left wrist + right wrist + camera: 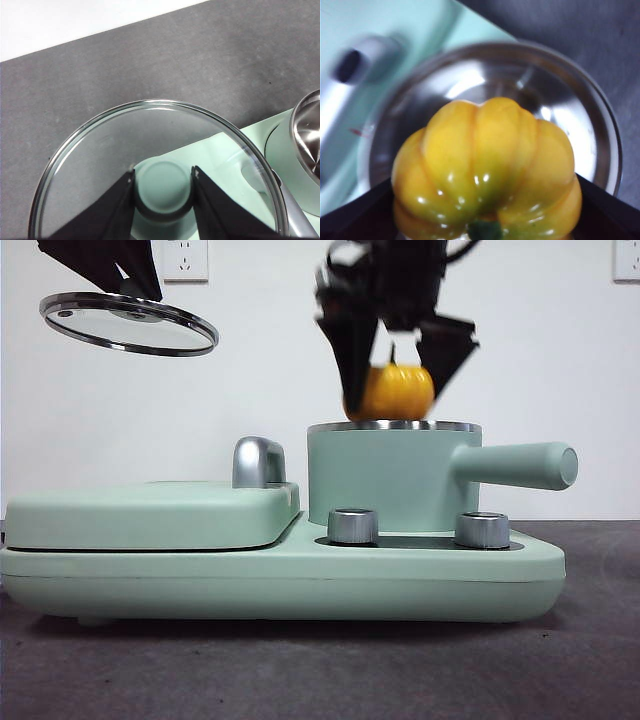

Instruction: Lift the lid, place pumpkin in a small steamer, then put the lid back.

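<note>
a: pumpkin (398, 390) hangs pinched between the jaws of the right gripper (397, 375), directly over the open mouth of the small steamer (392, 478). its underside sits about level with the steel rim, not yet inside.

b: why hold it there?

a: my guess is it's lined up for a straight drop. in the right wrist view the bare steel bowl shows below the pumpkin (487, 170), so nothing blocks the way down. the pumpkin looks about half as wide as the pot, so there's room to spare.

b: and the lid?

a: the lid (129, 323) is up and well off to the side of that gripper, tilted, held by the left gripper (163, 187), whose jaws clamp the mint-green knob (162, 187) from both sides. i'd say it's parked there to keep the pot open and clear of the other arm.

b: anything around that could get in the way?

a: beneath the lifted lid lies the flat griddle cover (150, 515) with its chrome handle (258, 462). two steel dials (352, 525) sit on the base in front of the pot, and the long side handle (520, 464) sticks out away from the lid. all of it stays below the right gripper. the whole unit rests on the dark counter (320, 670).
</note>
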`<action>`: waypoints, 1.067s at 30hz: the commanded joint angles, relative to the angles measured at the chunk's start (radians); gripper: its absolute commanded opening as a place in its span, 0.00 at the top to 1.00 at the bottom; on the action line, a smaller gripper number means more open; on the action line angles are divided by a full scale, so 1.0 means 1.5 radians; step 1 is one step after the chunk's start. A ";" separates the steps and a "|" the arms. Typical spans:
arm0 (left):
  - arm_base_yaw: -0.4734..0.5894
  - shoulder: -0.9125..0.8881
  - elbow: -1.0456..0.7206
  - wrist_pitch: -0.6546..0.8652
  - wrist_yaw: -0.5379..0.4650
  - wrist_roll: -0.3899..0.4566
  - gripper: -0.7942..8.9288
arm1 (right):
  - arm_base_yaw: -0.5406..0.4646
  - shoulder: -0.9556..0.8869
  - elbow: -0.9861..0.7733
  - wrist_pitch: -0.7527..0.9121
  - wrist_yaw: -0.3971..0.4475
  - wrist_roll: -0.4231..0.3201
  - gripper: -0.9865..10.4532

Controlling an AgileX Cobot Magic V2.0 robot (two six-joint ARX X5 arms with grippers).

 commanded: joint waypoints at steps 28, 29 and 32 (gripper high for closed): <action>-0.001 -0.001 0.020 0.015 0.001 0.006 0.84 | 0.003 0.125 0.014 -0.019 0.002 -0.007 0.65; -0.001 -0.001 0.020 0.015 0.001 0.006 0.84 | 0.003 0.125 0.014 -0.017 0.002 -0.007 0.65; -0.001 -0.001 0.020 0.015 0.001 0.006 0.84 | 0.003 0.125 0.014 -0.016 0.002 -0.005 0.64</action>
